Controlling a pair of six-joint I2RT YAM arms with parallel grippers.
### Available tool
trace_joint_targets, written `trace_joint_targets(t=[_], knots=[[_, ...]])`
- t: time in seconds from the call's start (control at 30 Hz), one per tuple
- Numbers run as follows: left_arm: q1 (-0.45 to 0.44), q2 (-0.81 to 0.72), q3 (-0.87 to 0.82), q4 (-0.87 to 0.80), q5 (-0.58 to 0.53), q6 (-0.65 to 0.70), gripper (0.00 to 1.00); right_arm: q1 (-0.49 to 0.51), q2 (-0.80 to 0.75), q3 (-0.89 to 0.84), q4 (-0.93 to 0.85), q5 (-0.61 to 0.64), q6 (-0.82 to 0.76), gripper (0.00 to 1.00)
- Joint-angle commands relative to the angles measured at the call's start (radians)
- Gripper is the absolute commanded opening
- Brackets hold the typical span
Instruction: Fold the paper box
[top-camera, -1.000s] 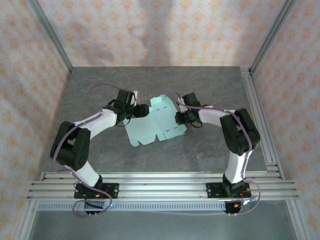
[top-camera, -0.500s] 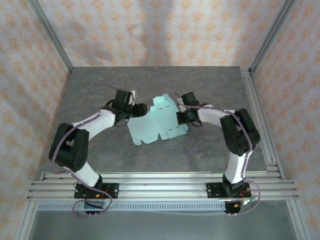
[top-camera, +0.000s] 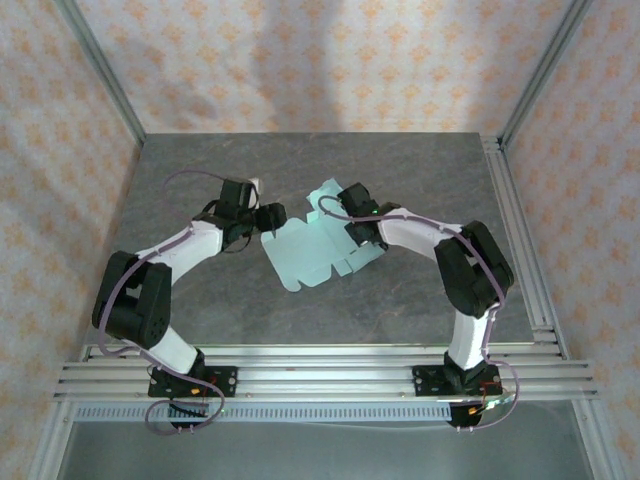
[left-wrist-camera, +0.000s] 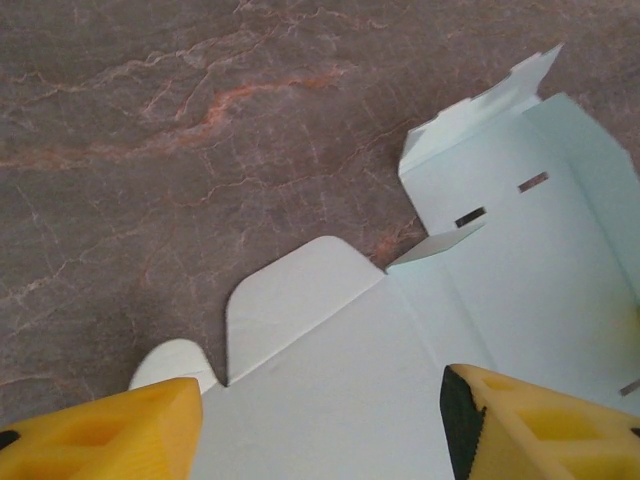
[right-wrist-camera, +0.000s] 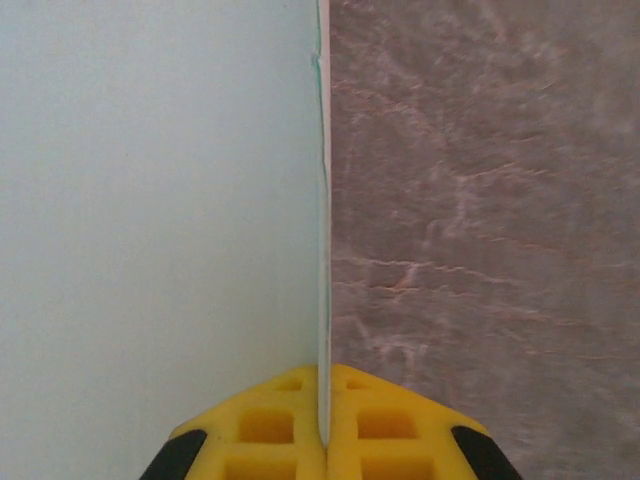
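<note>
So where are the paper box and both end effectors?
paper box (top-camera: 318, 255): top view, middle panel.
left end effector (left-wrist-camera: 320, 425): left wrist view, between open fingers.
right end effector (right-wrist-camera: 323, 405): right wrist view, fingertips' seam.

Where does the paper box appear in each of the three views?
Top external: box at the centre of the table.
Left wrist: lower right, open left gripper over it.
Right wrist: left half, edge pinched in the right gripper.
Shared landmark: the grey veined table.

Unfolded paper box (top-camera: 310, 255) on table (top-camera: 420, 295), left pincer (top-camera: 272, 217) and right pincer (top-camera: 346, 206) at its edges
</note>
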Motion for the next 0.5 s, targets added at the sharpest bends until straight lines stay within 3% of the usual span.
trace_joint_targets(t=[0.0,0.13,0.2,0.47], knots=[[0.016,-0.015,-0.010,0.031,-0.023,-0.031,0.69,0.029,-0.060,-0.013,0.059,0.163,-0.123,0.00],[0.030,-0.016,-0.011,0.050,-0.027,-0.054,0.73,0.073,-0.071,-0.053,0.161,0.234,-0.251,0.00],[0.046,-0.011,-0.011,0.064,-0.011,-0.071,0.80,0.103,-0.073,-0.095,0.252,0.275,-0.337,0.00],[0.080,-0.017,-0.030,0.094,-0.005,-0.088,0.82,0.188,-0.048,-0.205,0.612,0.455,-0.598,0.00]])
